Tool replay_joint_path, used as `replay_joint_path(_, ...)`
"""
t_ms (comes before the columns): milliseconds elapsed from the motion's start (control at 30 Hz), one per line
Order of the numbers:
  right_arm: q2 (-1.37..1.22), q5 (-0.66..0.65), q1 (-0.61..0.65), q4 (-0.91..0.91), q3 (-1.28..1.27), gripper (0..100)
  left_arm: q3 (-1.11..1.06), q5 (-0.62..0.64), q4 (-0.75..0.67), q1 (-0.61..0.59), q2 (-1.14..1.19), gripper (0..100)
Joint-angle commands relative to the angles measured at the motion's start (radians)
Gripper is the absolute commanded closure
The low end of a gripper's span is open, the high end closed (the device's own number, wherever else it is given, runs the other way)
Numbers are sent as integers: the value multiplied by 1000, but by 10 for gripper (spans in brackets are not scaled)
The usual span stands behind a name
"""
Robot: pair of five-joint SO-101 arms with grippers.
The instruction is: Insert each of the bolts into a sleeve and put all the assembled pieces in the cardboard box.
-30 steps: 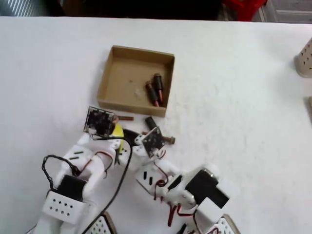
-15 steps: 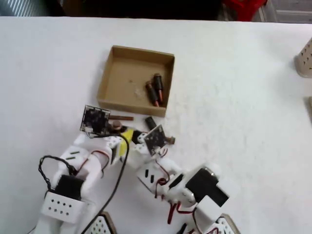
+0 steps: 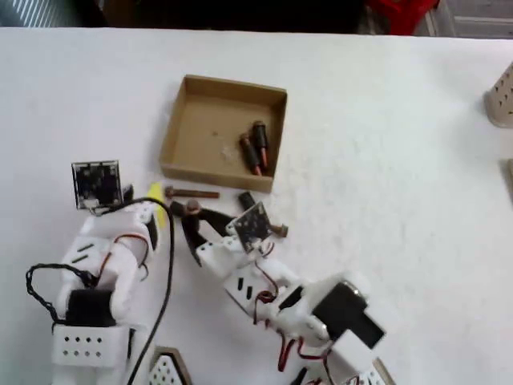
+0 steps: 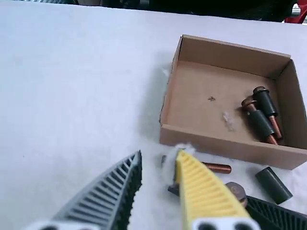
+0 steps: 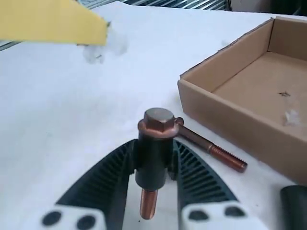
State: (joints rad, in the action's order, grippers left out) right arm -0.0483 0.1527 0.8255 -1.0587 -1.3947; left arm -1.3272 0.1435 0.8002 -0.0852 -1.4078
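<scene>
My right gripper (image 5: pixel 153 149) is shut on a black sleeve with a copper bolt (image 5: pixel 154 129) through it, held upright just above the table; from above the pair sits at the right gripper (image 3: pixel 197 218). My left gripper (image 4: pixel 158 160) stands open and empty, off to the left of it, its yellow finger (image 3: pixel 154 196) showing from above. A loose bolt (image 3: pixel 192 193) lies in front of the cardboard box (image 3: pixel 180 128). A loose sleeve (image 3: pixel 247 199) lies beside it. Two assembled pieces (image 3: pixel 255 146) rest in the box's right corner.
Another bolt (image 3: pixel 277 230) pokes out from behind the right wrist's camera board. Pale objects stand at the table's far right edge (image 3: pixel 502 96). The loose bolt (image 5: pixel 211 149) lies close under the box's front wall (image 5: pixel 230 108).
My left arm has pulled back to the left, away from the right gripper, and its fingers have let go. The sleeved bolt stays in the right gripper.
</scene>
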Motion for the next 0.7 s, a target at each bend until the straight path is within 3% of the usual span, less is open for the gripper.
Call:
replay_joint_path(0,145,-9,-47,117,15,982,55,-29,6,-12,2,915)
replay_joint_path(367,650,-15,-189,733,20,982,187,-25,-64,-174,492,916)
replay_joint_path(600,878,-15,-298,1130,157,981,51,-35,-64,-237,475,916)
replay_joint_path(667,869,-15,-326,1213,232,981,-6,-110,-64,-242,447,916)
